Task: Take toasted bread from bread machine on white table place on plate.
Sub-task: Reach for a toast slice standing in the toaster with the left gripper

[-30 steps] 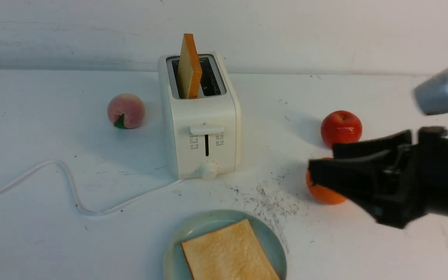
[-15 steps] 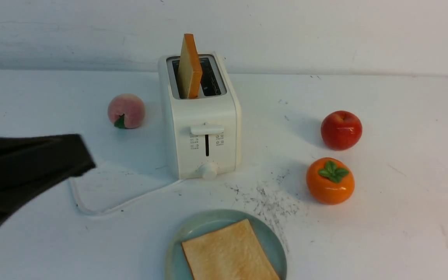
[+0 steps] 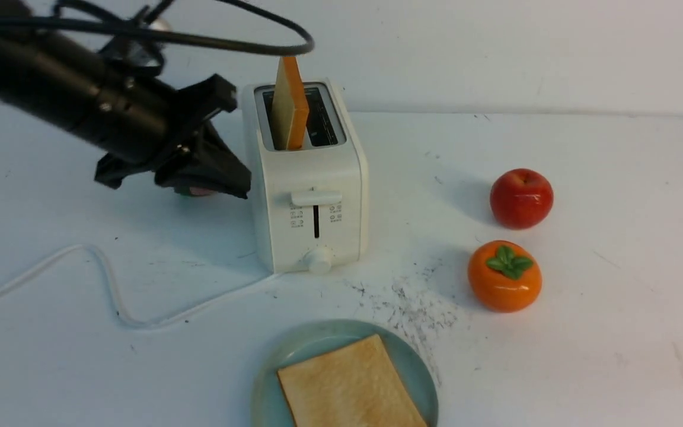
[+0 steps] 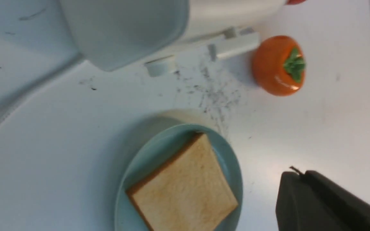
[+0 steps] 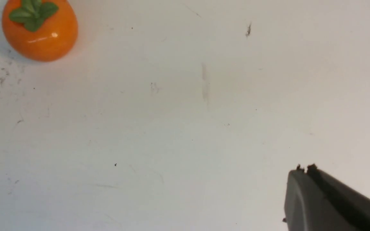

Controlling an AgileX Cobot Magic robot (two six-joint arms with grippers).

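A toast slice (image 3: pixel 288 104) stands upright in the left slot of the cream-white bread machine (image 3: pixel 312 201). A second toast slice (image 3: pixel 347 385) lies flat on the teal plate (image 3: pixel 294 347) at the front edge of the white table (image 3: pixel 614 237). My left gripper (image 3: pixel 243 185) is shut and empty, and hangs high above the table, in front of the toaster's left side in the front view. The left wrist view shows its closed fingertips (image 4: pixel 295 175), the plate (image 4: pixel 153 154) with its toast (image 4: pixel 185 189) and the toaster's base (image 4: pixel 124 29). My right gripper (image 5: pixel 304 169) is shut and empty over bare table.
A red apple (image 3: pixel 521 197) and an orange persimmon (image 3: pixel 504 276) sit right of the toaster. The persimmon also shows in the right wrist view (image 5: pixel 39 30). The white cord (image 3: pixel 110 284) loops across the table at the left. My left arm hides most of a peach.
My right arm has withdrawn from the front view. My left arm has come in from the left and moved to the toaster's left side, covering the peach.
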